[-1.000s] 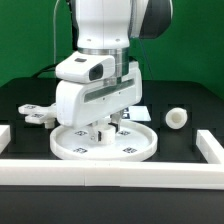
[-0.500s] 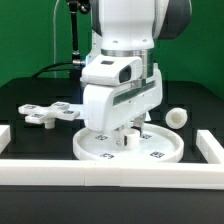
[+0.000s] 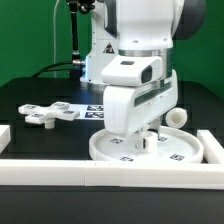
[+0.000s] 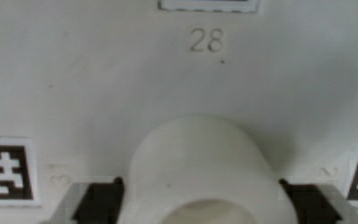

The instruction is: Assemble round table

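The round white disc (image 3: 175, 155) lies flat on the black table at the exterior view's right, close to the front rail. My gripper (image 3: 140, 138) stands straight down over its middle. In the wrist view the disc's face (image 4: 194, 80) fills the frame, with square markers and the number 28. My gripper (image 4: 202, 205) is shut on the disc's raised central hub (image 4: 202, 150), with a dark finger (image 4: 101, 200) pressed on each side. The short cylinder leg (image 3: 178, 117) lies behind the disc at the right. The cross-shaped foot piece (image 3: 45, 114) lies at the exterior view's left.
White border rails run along the front (image 3: 60, 170), with end pieces at the right (image 3: 212, 148) and left (image 3: 5, 135). The marker board (image 3: 95, 107) lies flat behind the arm. A black stand with cables rises at the back left (image 3: 75, 40).
My gripper has moved toward the exterior view's right, and the disc has slid with it along the front rail. The leg and foot piece have not moved.
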Controlling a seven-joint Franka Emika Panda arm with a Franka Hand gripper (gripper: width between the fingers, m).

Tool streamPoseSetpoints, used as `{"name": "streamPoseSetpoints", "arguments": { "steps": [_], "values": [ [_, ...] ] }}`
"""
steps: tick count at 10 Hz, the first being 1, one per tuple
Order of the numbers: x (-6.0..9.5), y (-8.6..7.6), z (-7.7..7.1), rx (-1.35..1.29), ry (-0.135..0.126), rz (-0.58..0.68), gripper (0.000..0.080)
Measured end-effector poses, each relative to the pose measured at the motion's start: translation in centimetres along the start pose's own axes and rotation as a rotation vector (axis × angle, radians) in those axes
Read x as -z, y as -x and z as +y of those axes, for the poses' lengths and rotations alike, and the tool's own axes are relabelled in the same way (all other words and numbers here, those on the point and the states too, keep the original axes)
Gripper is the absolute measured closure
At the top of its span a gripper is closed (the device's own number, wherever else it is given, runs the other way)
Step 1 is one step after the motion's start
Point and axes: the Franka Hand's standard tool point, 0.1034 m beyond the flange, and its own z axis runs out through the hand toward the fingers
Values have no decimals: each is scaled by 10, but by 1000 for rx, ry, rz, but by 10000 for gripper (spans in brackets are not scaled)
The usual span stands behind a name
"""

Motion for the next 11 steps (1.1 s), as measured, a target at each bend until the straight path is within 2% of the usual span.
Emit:
{"name": "streamPoseSetpoints", "arguments": {
  "steps": [3, 4, 5, 6, 7, 9, 11],
  "values": [
    [0, 0, 0, 6, -4, -3, 390],
    [0, 0, 0, 6, -4, -3, 321],
    [0, 0, 0, 6, -4, -3, 321],
    [0, 0, 0, 6, -4, -3, 184],
    [7, -1, 2, 1, 1, -3, 160],
    [38, 5, -3, -71, 33, 6, 151],
    [51, 17, -25, -232, 57, 23, 151]
  ]
}}
